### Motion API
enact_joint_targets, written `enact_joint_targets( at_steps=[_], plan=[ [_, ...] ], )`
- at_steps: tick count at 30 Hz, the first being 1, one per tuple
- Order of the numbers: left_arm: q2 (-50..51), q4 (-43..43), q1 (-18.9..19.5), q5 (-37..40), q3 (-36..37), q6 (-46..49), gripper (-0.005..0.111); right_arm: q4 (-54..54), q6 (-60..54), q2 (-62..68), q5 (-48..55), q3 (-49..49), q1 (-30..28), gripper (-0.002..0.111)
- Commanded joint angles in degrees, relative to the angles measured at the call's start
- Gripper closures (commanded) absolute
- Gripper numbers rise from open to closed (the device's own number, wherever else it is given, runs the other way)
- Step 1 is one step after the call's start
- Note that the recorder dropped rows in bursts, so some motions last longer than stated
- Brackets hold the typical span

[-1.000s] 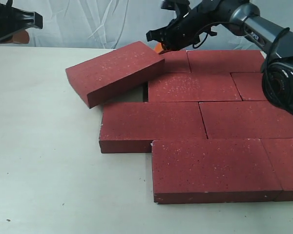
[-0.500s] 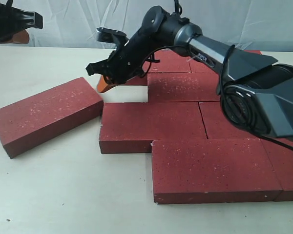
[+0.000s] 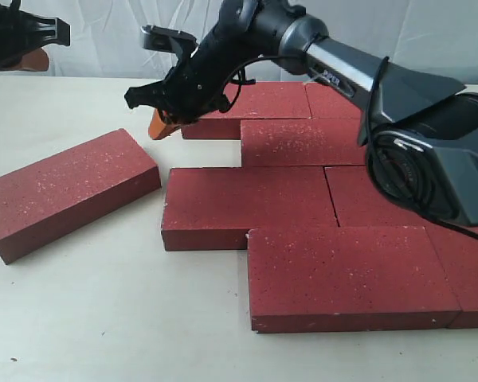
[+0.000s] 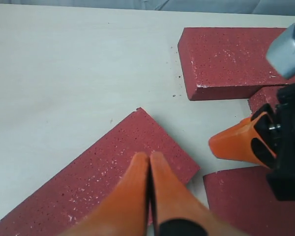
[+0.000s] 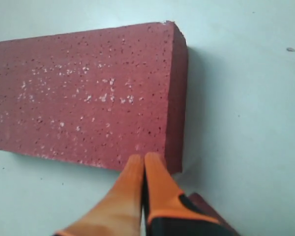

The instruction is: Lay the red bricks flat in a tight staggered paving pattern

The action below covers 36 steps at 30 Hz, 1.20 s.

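Note:
One loose red brick (image 3: 68, 191) lies flat and askew on the table, left of the paved group and apart from it. The other red bricks lie flat in staggered rows, among them a back brick (image 3: 247, 103), a middle one (image 3: 247, 205) and a front one (image 3: 346, 274). My right gripper (image 3: 161, 127) is shut and empty, hovering just beyond the loose brick's far right corner (image 5: 172, 98). Its tips (image 5: 143, 158) point at that corner. My left gripper (image 4: 149, 156) is shut and empty, high at the far left (image 3: 32, 57), looking down on the loose brick (image 4: 103, 187).
The pale table (image 3: 80, 318) stretches left and in front of the bricks. A gap of bare table (image 3: 203, 155) sits left of the second row, between the back and middle bricks. The right arm (image 3: 342, 68) stretches over the back rows. White cloth hangs behind.
The brick that leaned on the paving's left edge has come off and now lies flat on the table to the left. My right gripper swept from the back leftward after it.

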Motion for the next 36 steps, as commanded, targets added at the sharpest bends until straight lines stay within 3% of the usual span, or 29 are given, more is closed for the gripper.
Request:
enact_joint_targets(
  at_steps=[1, 8, 20, 31, 36],
  plan=[
    [-0.61, -1.54, 0.27, -0.5, -0.24, 0.04, 0.107, -3.39, 4.28, -4.14, 4.83, 0.08, -1.89, 0.109],
    [-0.61, -2.41, 0.99, -1.86, 0.9, -0.39, 0.107, -6.24, 5.31, -11.97, 4.83, 5.49, -3.82, 0.109],
    [-0.61, -2.85, 2.26, -1.44, 1.68, -0.39, 0.107, -17.31, 7.18, -33.51, 4.83, 31.91, -4.75, 0.109],
    [-0.61, -2.62, 2.26, -0.39, 1.68, 1.77, 0.107, -17.31, 7.87, -51.11, -2.81, 56.08, -18.17, 0.109],
    [-0.61, -2.26, 2.26, -0.25, 1.68, 3.09, 0.107, -17.6, 7.87, -54.42, -8.52, 62.07, -21.27, 0.109]
  ],
)
